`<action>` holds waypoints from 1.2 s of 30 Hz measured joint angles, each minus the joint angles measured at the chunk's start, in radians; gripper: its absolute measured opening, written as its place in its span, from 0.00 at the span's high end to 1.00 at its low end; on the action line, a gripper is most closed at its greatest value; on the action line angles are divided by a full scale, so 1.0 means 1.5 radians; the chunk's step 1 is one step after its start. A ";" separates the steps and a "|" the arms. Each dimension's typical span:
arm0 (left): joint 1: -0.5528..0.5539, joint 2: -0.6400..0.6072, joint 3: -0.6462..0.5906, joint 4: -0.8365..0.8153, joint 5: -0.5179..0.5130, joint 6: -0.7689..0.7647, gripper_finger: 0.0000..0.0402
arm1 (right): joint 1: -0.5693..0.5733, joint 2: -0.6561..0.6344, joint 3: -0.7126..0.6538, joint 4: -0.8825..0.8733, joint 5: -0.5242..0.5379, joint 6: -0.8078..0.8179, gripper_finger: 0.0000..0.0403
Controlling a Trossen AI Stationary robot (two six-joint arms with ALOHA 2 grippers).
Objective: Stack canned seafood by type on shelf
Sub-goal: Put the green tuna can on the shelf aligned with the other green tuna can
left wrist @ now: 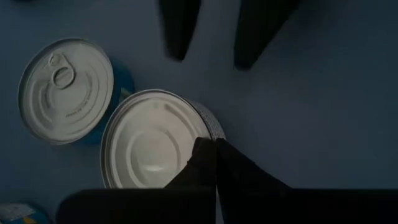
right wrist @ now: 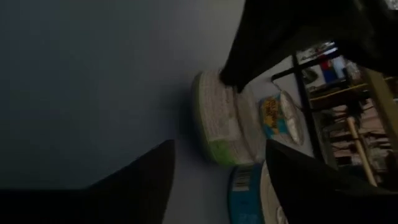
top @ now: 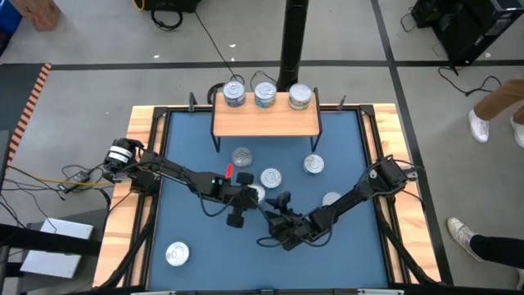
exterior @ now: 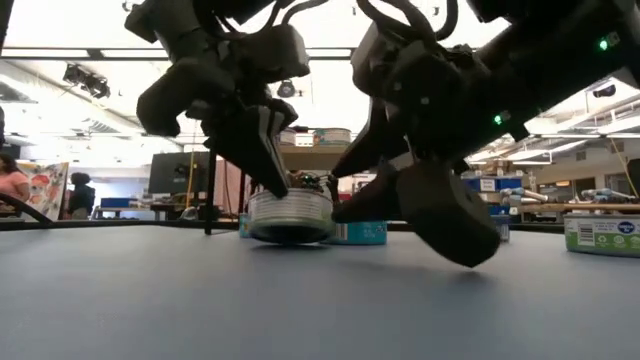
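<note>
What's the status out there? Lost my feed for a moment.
Left claw shut, tips on a plain-topped tin mid-mat. Right claw open, low beside it. Three tin stacks on the shelf; loose tins crowd the one under the left claw.

i have both grippers crowded mid-mat: my left gripper (top: 246,199) sits on a tin (top: 255,194), my right gripper (top: 278,211) just beside it, so neither passes the other freely. 3 more tins (top: 271,177) block the way toward the shelf (top: 266,120), whose back edge holds 3 stacks (top: 264,94). the shelf's front strip is bare. the near mat (top: 221,262) is open except 1 tin (top: 177,255).
</note>
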 joint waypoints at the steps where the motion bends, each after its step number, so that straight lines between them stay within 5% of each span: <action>1: 0.000 0.000 0.001 0.003 0.002 -0.007 1.00 | 0.000 0.003 0.000 0.010 0.005 -0.006 0.34; 9: 0.010 0.000 0.001 0.037 0.027 -0.050 1.00 | -0.017 0.015 0.001 0.033 0.016 -0.022 0.26; 20: 0.024 -0.001 0.001 0.090 0.081 -0.065 1.00 | -0.039 0.016 0.001 0.047 -0.004 -0.078 0.33; 25: 0.024 -0.001 0.001 0.099 0.084 -0.068 1.00 | -0.040 0.016 0.001 0.046 -0.004 -0.079 0.41; 31: 0.025 -0.004 0.002 0.110 0.091 -0.084 0.99 | -0.037 0.016 0.001 0.047 -0.006 -0.083 0.63; 36: 0.015 -0.004 0.002 0.110 0.092 -0.071 0.88 | -0.031 0.016 0.000 0.061 -0.006 -0.110 0.65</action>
